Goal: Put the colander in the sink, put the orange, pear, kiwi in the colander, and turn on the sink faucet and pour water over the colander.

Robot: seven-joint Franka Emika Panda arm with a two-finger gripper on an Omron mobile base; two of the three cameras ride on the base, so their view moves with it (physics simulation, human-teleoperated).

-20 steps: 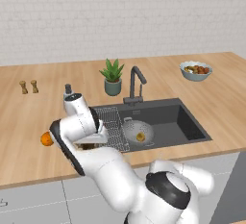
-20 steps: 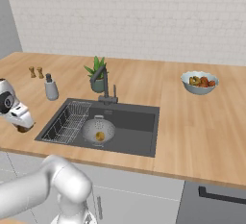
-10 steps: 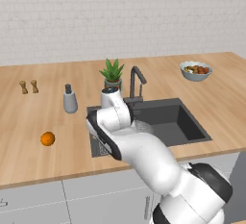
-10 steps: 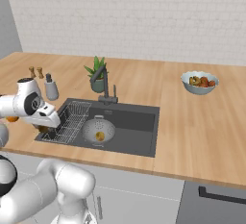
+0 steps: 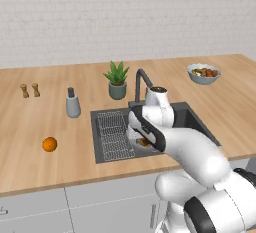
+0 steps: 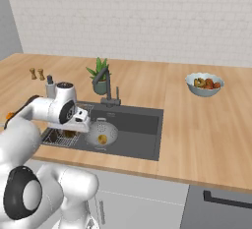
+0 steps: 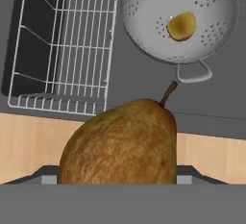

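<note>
The kitchen is a long wooden counter [image 5: 30, 142] under a pale brick wall, and I work over the sink [image 6: 142, 125], a dark recessed basin with a wire rack [image 7: 67, 50] in its left part and the gooseneck faucet [image 5: 141, 79] behind it, no stream running from the spout. The colander [image 7: 180, 18] already sits in the basin just beside the rack, its loop handle toward me, with one small yellowish fruit [image 7: 181, 26] lying in its bowl; which fruit that is I cannot tell. My gripper [image 5: 144, 139] hangs over the front part of the sink with its jaws standing wide around the pear [image 7: 122, 143], which is held between them, stem pointing toward the colander. I judge the pear light but firm and smooth-skinned, tapering at the neck, so the broad belly is the place to hold it. Dropped from low, it should settle in the bowl without bruising. The orange [image 5: 49, 144] lies apart on the counter left of the sink, well clear of the grey shaker [image 5: 73, 104].
</note>
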